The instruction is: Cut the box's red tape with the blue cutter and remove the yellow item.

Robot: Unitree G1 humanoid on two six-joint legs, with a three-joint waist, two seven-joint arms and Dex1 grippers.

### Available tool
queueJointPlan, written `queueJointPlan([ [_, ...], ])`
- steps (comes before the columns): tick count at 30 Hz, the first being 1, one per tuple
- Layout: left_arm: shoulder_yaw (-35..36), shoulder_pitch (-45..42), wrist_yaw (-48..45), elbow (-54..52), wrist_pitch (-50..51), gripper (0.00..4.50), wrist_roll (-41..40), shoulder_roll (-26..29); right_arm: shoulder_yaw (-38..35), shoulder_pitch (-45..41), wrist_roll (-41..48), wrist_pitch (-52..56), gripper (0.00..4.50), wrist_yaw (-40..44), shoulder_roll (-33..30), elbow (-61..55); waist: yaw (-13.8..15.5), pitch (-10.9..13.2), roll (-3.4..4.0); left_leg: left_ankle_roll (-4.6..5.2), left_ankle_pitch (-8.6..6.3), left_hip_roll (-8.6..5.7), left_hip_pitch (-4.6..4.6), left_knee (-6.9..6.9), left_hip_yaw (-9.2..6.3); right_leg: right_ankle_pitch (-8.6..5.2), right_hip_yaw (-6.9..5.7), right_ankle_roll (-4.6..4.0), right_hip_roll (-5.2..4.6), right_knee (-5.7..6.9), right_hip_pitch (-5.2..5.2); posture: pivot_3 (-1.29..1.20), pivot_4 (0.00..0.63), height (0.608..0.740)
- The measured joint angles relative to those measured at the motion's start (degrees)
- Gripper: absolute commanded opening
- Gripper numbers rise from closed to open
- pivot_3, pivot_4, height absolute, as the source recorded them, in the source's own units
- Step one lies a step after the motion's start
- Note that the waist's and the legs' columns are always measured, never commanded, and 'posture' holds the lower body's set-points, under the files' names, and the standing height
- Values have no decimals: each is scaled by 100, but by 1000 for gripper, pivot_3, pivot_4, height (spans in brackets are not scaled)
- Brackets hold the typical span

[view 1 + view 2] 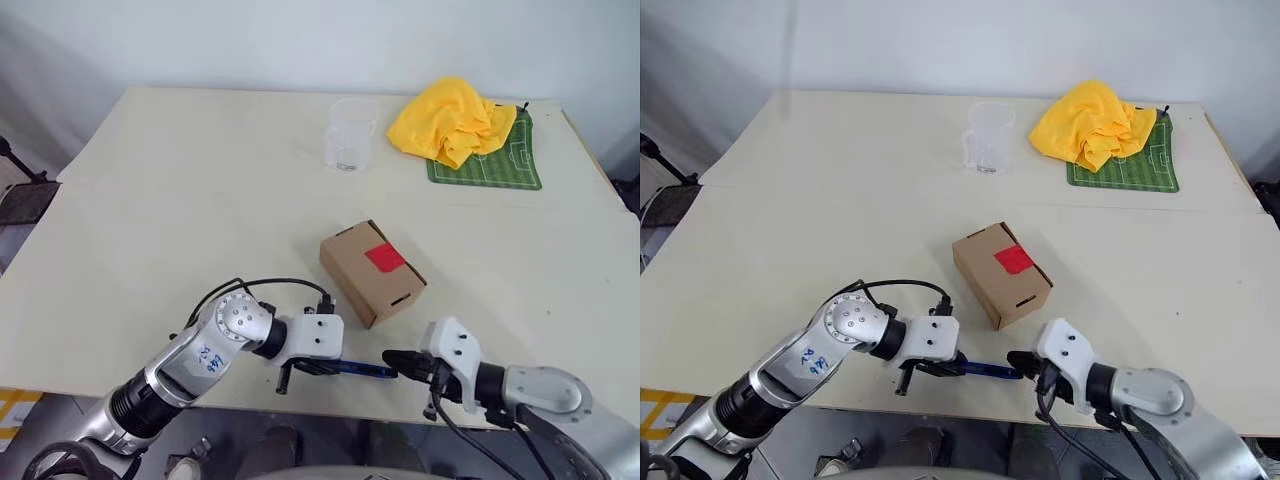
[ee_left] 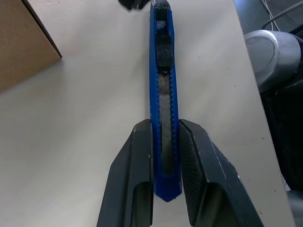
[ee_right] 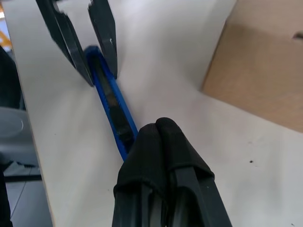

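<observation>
At the desk's near edge my left tool (image 1: 300, 368) clamps the slim, stiff, blue cutter (image 1: 362, 369) by its butt while my right tool (image 1: 392, 360), fingers pressed together, meets its slider end

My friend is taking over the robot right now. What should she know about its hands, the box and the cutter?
Left hand: shut on the blue cutter, holding one end near the table's front edge.
Right hand: fingers shut, at the cutter's other end; whether it grips the cutter is unclear.
Box: on the table just beyond the hands, closed, with the red tape on top and uncut.
Yellow item: not seen yet.
Done: cutter picked up.
Left: cut the tape, open the box, take the yellow item out.
</observation>
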Motion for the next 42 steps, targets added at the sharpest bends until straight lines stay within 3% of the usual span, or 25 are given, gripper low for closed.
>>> queueJointPlan([
  [4, -54, -44, 54, 4, 106, 450, 2, -36, 527, -221, -748, -695, 10, 360, -435, 177, 6, -2, -3, 3, 1, -6, 6, 4, 1, 0, -9, 1, 2, -1, 10, 0, 150, 740],
  [16, -222, -276, 64, 100, 240, 450, 3, -138, 819, -667, -1254, -1314, 10, 794, -420, 752, 90, -7, -10, 8, 4, -10, 8, 14, 1, 5, -5, 9, 1, 0, 15, 0, 150, 740],
  [22, -230, -289, 65, 98, 318, 450, -7, -177, 1072, -945, -1449, -1404, 10, 864, -101, 974, 124, -9, -13, 8, 4, -10, 6, 13, 1, 5, -4, 9, 2, -2, 14, 0, 150, 740],
  [30, -244, -290, 74, 78, 353, 450, -27, -174, 463, -477, -980, -1289, 10, 959, 0, 872, 137, -9, -13, 9, 3, -9, 0, 10, -2, 5, -2, 9, 2, -13, 12, 0, 150, 740],
  [35, -261, -307, 89, 91, 312, 450, -28, -182, 9, -58, -609, -1169, 10, 1275, -335, 657, 146, -8, -12, 10, 3, -9, -1, 11, 0, 5, -3, 9, 2, -13, 13, 0, 150, 740],
  [42, -265, -353, 106, 155, 282, 450, -29, -189, 192, -67, -775, -1187, 10, 1423, -486, 828, 120, -8, -13, 9, 3, -8, 4, 13, 7, 6, -4, 10, 3, -8, 12, 0, 150, 740],
])
